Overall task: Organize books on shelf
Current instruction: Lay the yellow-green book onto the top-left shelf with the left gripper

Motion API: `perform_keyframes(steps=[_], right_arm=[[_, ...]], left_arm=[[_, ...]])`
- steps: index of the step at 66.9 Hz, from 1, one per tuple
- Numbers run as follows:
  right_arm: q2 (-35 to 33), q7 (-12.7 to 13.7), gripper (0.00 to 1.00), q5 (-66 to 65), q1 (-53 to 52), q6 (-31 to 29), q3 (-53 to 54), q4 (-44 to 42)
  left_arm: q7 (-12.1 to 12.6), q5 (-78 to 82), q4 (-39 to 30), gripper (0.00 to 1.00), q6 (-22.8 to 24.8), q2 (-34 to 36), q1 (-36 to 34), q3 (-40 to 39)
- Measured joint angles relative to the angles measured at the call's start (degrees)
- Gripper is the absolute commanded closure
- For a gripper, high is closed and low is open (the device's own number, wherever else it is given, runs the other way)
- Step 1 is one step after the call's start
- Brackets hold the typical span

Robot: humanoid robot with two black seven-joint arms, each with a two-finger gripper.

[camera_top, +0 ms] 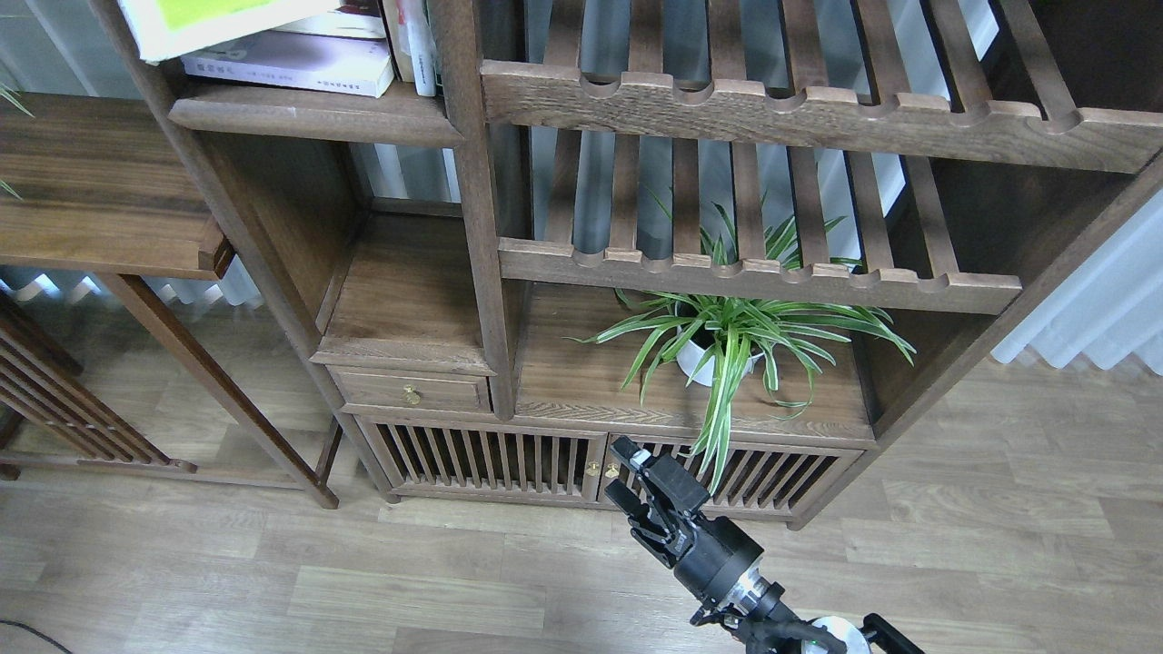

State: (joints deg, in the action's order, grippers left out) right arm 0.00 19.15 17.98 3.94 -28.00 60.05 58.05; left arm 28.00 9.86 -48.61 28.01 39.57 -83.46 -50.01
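The yellow-green book [209, 18] is at the top left edge, tilted, its lower corner over the stack on the shelf [313, 113]. No hand shows on it. The white-lavender book [291, 64] lies flat on the shelf board. A sliver of the dark red book [363, 9] lies on top of it, mostly hidden by the yellow-green book. My left gripper is out of view. My right gripper [625, 474] is low in front of the cabinet doors, far from the books, open and empty.
Thin upright books [409, 45] stand against the post right of the stack. Slatted racks [772, 113] fill the right of the bookcase. A potted spider plant [727, 345] sits on the lower ledge. A side table [100, 200] stands at the left.
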Motion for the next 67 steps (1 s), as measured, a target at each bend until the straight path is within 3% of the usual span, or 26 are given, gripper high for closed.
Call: perform_keyframes(steps=[12,16,29,45,50,55,67], right_arm=[[0.00,0.01,0.01,0.06,0.12,0.00,-0.07,0.17],[0.00,0.00,0.01,0.10,0.21,0.00,-0.07,0.29],[-0.01,0.01,0.01,0.12,0.34,0.00,0.42,0.40],[0.00,0.02,0.01,0.12,0.28,0.00,0.45,0.68],[0.00,0.01,0.01,0.13,0.27,0.00,0.33,0.74],[0.00,0.02,0.01,0.13,0.28,0.00,0.12,0.77],[0.00,0.01,0.01,0.12,0.85,0.01,0.03,0.85]], left_arm=[[-0.02,7.19,5.20,1.00,-0.01,-4.63,-1.99,-0.04],[-1.85,8.31,6.75,1.00,-0.02,-5.94,-2.01,-0.18],[-12.42,13.62,9.74,1.00,-0.01,-7.37,-2.02,-0.37],[-28.15,15.12,16.50,1.00,-0.03,-11.28,-2.09,1.03],[-32.04,15.04,17.95,1.00,-0.03,-13.54,-1.49,1.42],[-34.61,14.67,19.34,1.00,-0.01,-15.74,-0.67,1.59],[-38.22,14.39,22.39,1.00,-0.03,-21.04,0.78,1.66]])
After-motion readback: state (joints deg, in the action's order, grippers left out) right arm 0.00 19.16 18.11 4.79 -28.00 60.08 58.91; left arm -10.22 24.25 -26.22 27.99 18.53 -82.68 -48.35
